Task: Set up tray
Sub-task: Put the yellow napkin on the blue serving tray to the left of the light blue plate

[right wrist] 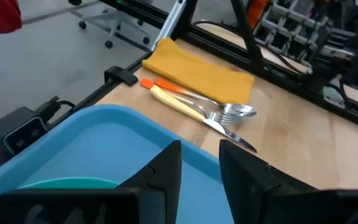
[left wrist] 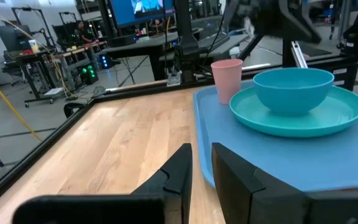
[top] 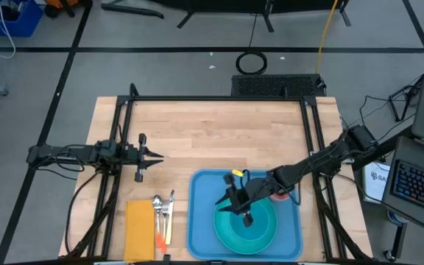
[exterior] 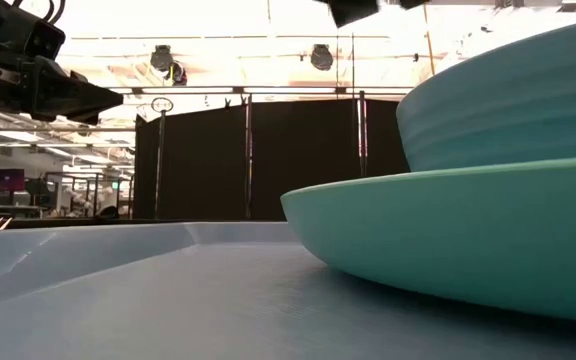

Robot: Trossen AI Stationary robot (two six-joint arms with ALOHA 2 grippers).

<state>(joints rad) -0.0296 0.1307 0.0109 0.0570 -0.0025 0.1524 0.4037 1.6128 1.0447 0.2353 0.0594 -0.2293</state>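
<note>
Light: bright, even from overhead.
Glare: low view's ceiling blown white.
Blur: plate (exterior: 468, 240) soft up close.
Shadows: faint on tabletop (top: 212, 136).

The large flat light-blue plastic tray (top: 201, 221) lies at the table's front edge, carrying a round turquoise plate (top: 230, 234) (a teal bowl (left wrist: 293, 89) on it) and a pink cup (left wrist: 226, 79). Left of it lie metal cutlery (top: 163, 213), then a folded yellow cloth napkin (top: 139, 230).

We see a light wooden table (top: 212, 136) filling the middle of the frame. On it at lower centre lies the light-blue tray (top: 201, 213). At lower left lie a yellow napkin (top: 139, 229) and cutlery (top: 163, 217) just beside it.
</note>
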